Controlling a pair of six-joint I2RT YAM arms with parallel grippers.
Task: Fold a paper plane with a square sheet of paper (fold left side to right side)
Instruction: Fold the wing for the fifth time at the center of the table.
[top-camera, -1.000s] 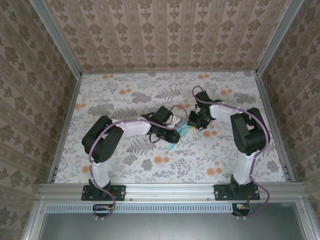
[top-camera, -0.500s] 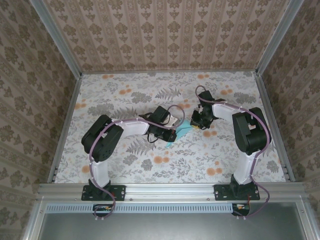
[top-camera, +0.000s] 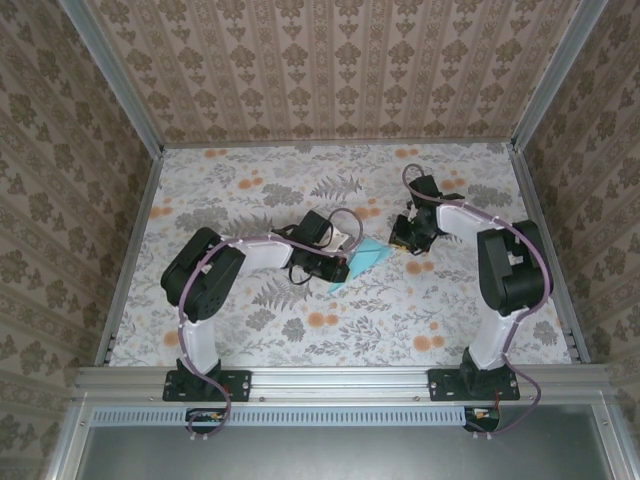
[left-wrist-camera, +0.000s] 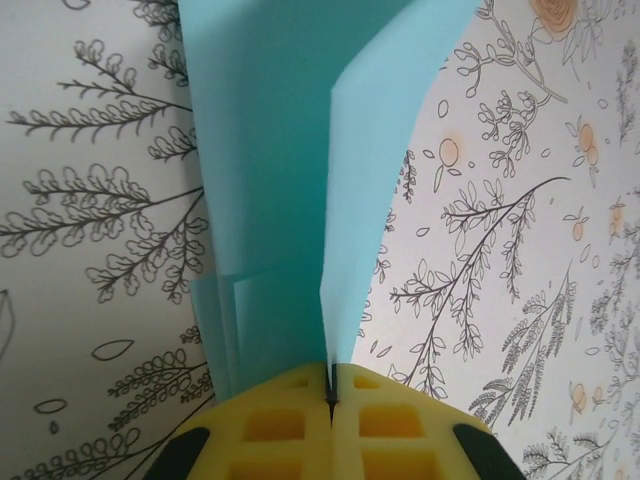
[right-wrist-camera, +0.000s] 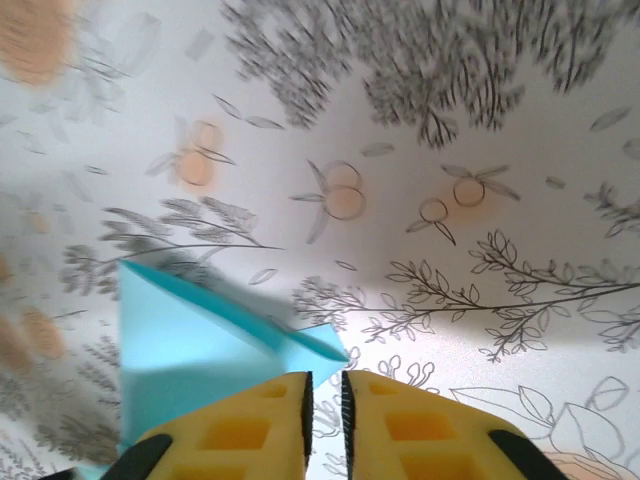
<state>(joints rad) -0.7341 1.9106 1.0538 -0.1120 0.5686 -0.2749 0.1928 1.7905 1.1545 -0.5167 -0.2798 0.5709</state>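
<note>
where the left gripper (top-camera: 343, 271) sits: near the middle of the flowered table (top-camera: 250, 190), its arm reaching in from 8 o'clock.
left grip: yellow fingers (left-wrist-camera: 275, 425) pressed together with no gap, clamped on a raised fold of the sheet of paper (left-wrist-camera: 280, 150).
pinched fold: in the left wrist view it stands on edge and runs from the fingertips toward 12 o'clock.
paper, shape: light cyan-blue and folded, with layered edges showing at 10 o'clock of the fingertips. one flap lies flat on the table, the other rises to the pinched crease.
paper, place: in the top view it lies between the two grippers, stretching from the left gripper toward 2 o'clock, with a corner nearest the right one.
right gripper (top-camera: 402, 243): at 2 o'clock of the paper, close beside it.
right grip: fingers (right-wrist-camera: 400, 425) a narrow slit apart with the table showing through, holding nothing.
paper tip, right wrist view: a pointed corner lies just past the fingertips at 12 o'clock, and the rest spreads toward 9 o'clock. whether the corner touches the fingers cannot be told.
</note>
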